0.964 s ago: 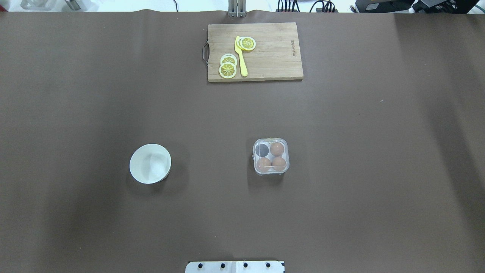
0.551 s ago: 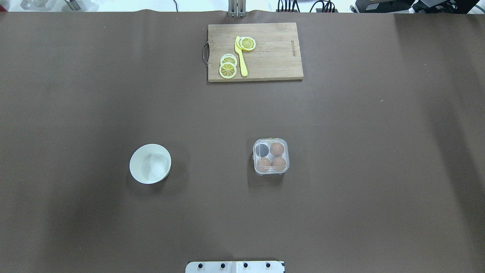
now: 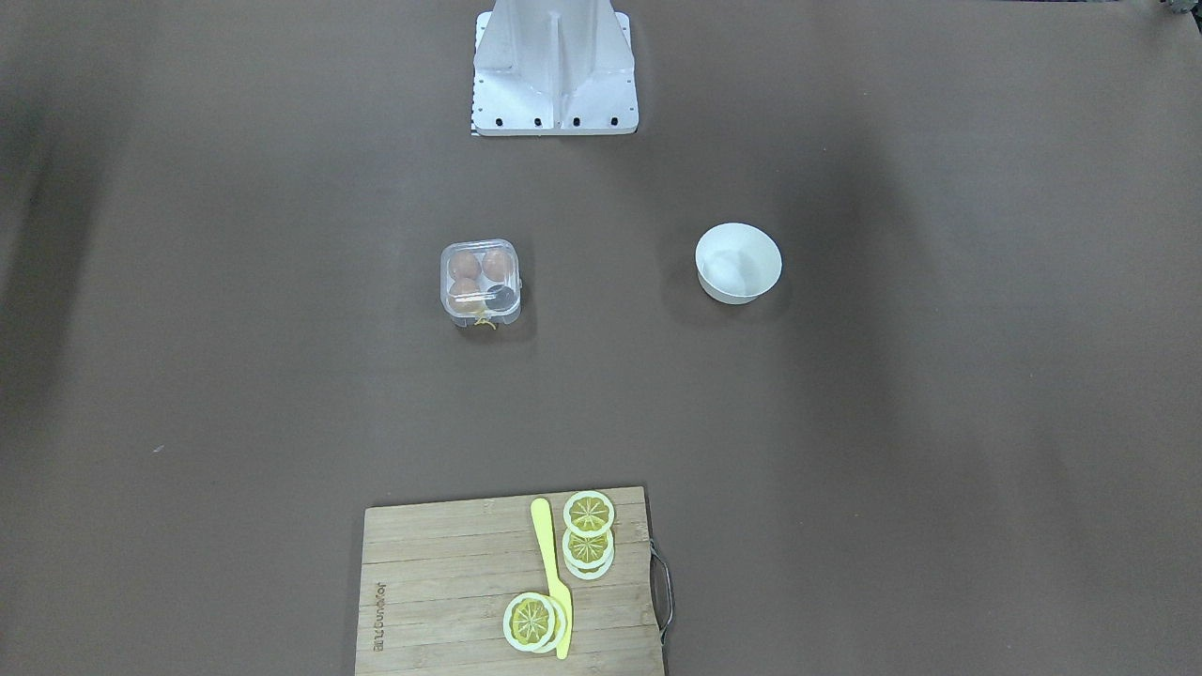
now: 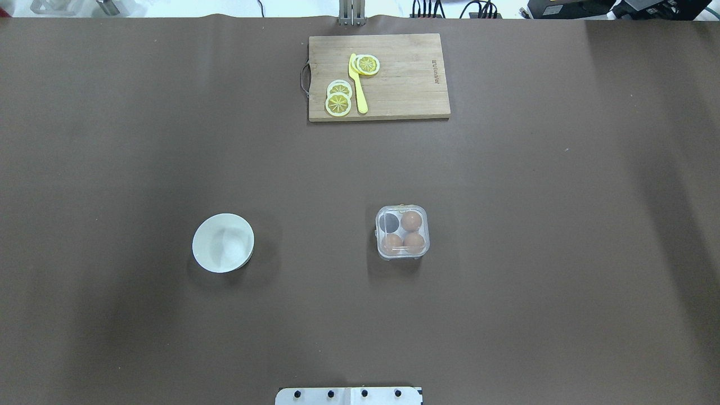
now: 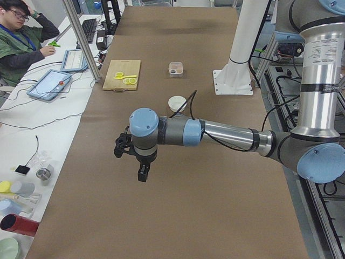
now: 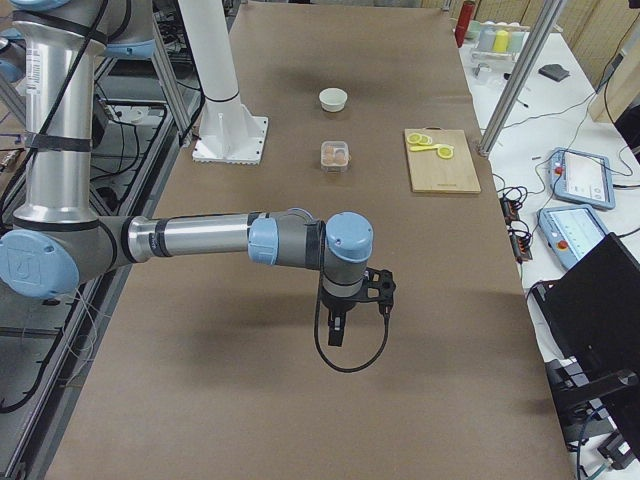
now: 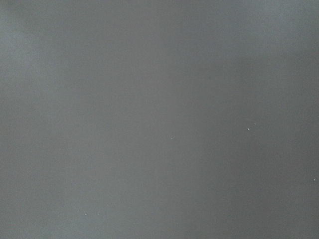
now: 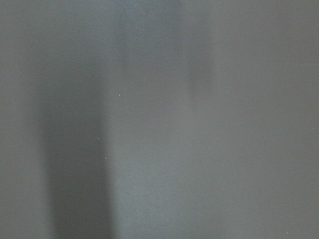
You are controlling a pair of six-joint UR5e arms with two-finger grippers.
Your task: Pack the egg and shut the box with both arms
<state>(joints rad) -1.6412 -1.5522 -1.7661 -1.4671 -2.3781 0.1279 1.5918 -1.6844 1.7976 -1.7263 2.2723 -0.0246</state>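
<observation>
The clear box [image 4: 402, 232] stands on the brown table right of centre, its lid down over the cells. Three light-brown eggs [image 4: 411, 220] lie in three cells; the far-left cell is empty. It also shows in the front view [image 3: 480, 280], with its yellow string [image 3: 485, 322] at the side. Both arms are out of the overhead and front views. The left gripper [image 5: 141, 176] hangs over bare table far from the box; the right gripper [image 6: 336, 330] hangs likewise. I cannot tell whether either is open or shut. Both wrist views show only blurred table.
A white bowl [image 4: 223, 242] stands left of the box. A wooden cutting board [image 4: 405, 84] with lemon slices [image 4: 338, 103] and a yellow knife [image 4: 358, 84] lies at the far edge. The robot base [image 3: 556, 70] is at the near edge. An operator [image 5: 21, 38] sits beside the table.
</observation>
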